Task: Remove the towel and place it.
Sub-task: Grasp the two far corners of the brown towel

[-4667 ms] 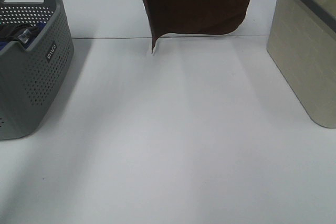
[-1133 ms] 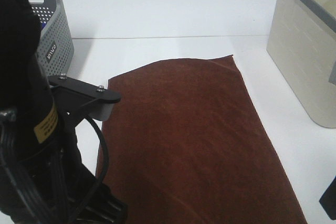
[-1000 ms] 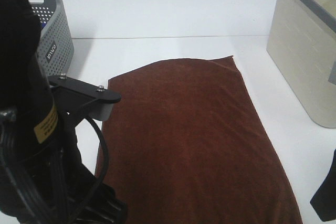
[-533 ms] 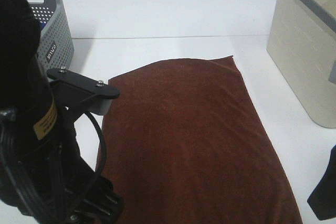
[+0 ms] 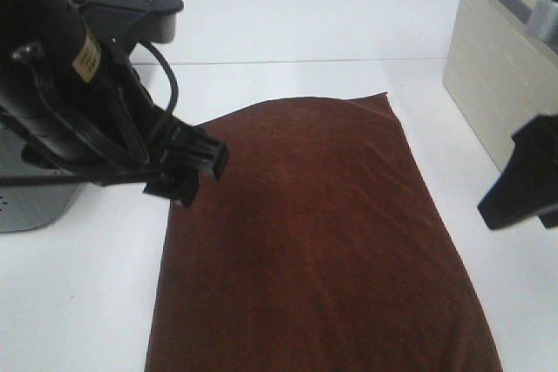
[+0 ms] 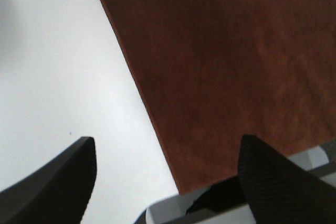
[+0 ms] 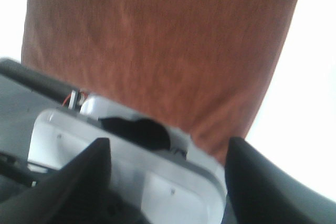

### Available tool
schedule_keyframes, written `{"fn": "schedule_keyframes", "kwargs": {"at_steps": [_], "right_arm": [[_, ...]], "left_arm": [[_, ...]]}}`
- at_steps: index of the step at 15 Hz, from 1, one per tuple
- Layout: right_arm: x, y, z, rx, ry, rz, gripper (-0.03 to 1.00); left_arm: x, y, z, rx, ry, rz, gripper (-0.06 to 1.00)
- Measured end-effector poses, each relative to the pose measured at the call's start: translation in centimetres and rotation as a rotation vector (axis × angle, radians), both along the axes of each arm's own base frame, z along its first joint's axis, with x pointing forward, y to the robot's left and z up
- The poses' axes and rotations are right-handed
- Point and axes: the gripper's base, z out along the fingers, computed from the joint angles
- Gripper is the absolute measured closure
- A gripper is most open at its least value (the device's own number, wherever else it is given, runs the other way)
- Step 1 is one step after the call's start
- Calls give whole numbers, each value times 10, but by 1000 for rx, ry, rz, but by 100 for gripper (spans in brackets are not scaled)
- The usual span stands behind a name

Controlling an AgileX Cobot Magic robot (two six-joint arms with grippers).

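I see the towel (image 5: 323,241) lying flat on the white table (image 5: 87,302); it is a dark reddish-brown rectangle, plush, slightly puffed in the middle, with one far corner sharp; it lies between the grey basket (image 5: 30,211) and the beige bin (image 5: 488,84), apart from the bin; the left gripper (image 6: 167,140) hangs over its long edge, fingers spread wide, nothing between them; the right gripper (image 7: 169,141) is spread too, empty, above the cloth.

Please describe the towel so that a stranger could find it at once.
On the white table, between the grey basket at the left and the beige bin at the right, the towel lies spread flat. It alone is soft and reddish-brown; its neighbours are rigid containers.
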Motion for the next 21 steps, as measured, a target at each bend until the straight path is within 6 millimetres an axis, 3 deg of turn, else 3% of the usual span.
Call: {"fn": "schedule_keyframes", "kwargs": {"at_steps": [3,4,9,11,12,15,18,21], "right_arm": [[44,8,21,-2,-75,-3,49],[44,8,21,-2,-75,-3,49],[122,24,35,15,-178,-22,56],[161,32,24,7,-183,-8,56],[169,33,21,7,-185,-8,56],[218,41,-6,-34,-187,3,56],[253,40,-35,-141,-196,27,56],[282,38,-59,-214,-203,-18,56]], "left_arm": [[30,20,4,-66,-90,51,23],[30,20,4,-66,-90,51,23],[82,49,12,-121,-181,133,23],[110,50,7,-134,-171,150,23],[117,49,6,-141,-166,155,23],[151,35,-14,-151,-136,140,23],[174,24,-33,-140,-118,134,23],[185,18,-48,-127,-84,138,23]]}}
